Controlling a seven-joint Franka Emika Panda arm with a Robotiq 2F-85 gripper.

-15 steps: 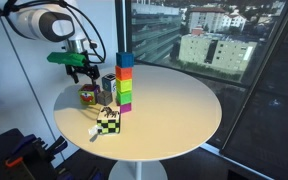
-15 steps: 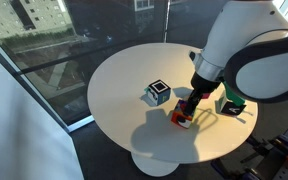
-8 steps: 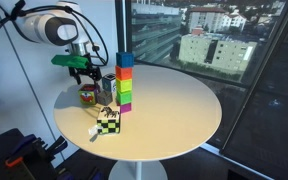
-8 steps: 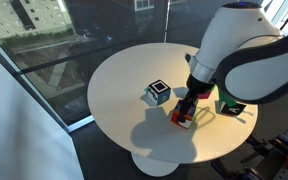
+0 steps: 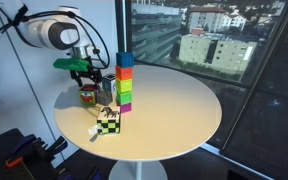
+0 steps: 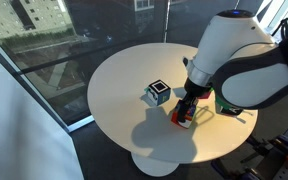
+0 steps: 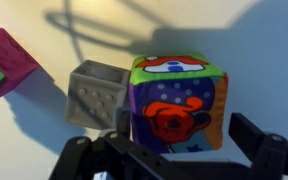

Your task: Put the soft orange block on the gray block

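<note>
The soft orange block (image 7: 174, 85), with purple and green sides, lies on the white round table, touching the gray dotted block (image 7: 94, 92) on its left. In both exterior views the soft block (image 5: 88, 96) (image 6: 184, 119) sits directly under my gripper (image 5: 84, 74) (image 6: 188, 104). The gray block (image 5: 108, 87) stands between it and the colored tower. In the wrist view my gripper (image 7: 184, 130) is open, its fingers on either side of the soft block, with a gap at the right finger. It holds nothing.
A tall tower of colored blocks (image 5: 125, 80) stands just beyond the gray block; its pink base shows in the wrist view (image 7: 9, 55). A black-and-green checkered cube (image 5: 107, 121) (image 6: 158, 92) lies near the table edge (image 5: 184, 140). A green object (image 6: 230, 106) is attached to the arm.
My gripper has come down a little and shifted slightly toward the soft block. The blocks have not moved.
</note>
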